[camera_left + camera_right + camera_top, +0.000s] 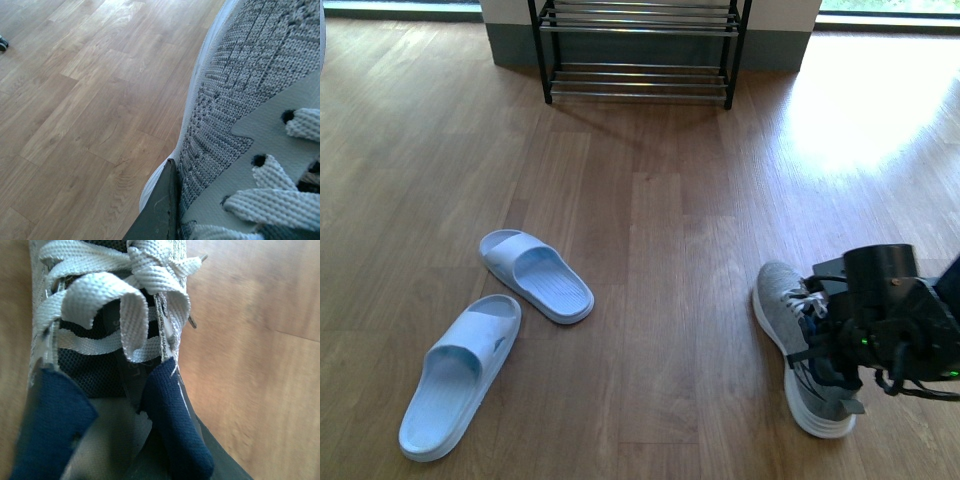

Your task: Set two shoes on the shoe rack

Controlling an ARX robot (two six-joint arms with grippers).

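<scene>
Grey knit sneaker (782, 308), flat woven laces (100, 300), chrome-rodded shoe rack (640, 30)

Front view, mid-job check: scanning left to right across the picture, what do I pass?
nearer pale blue slipper → farther pale blue slipper → shoe rack at the back wall → grey sneaker

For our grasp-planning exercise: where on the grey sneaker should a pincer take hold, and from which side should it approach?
Pinch the navy-lined collar at its side wall, beside the laces, coming from above. The grey sneaker stands upright on its white sole, so its opening faces up. That thin rim should suit a pinch across it, one tip inside and one outside.
</scene>
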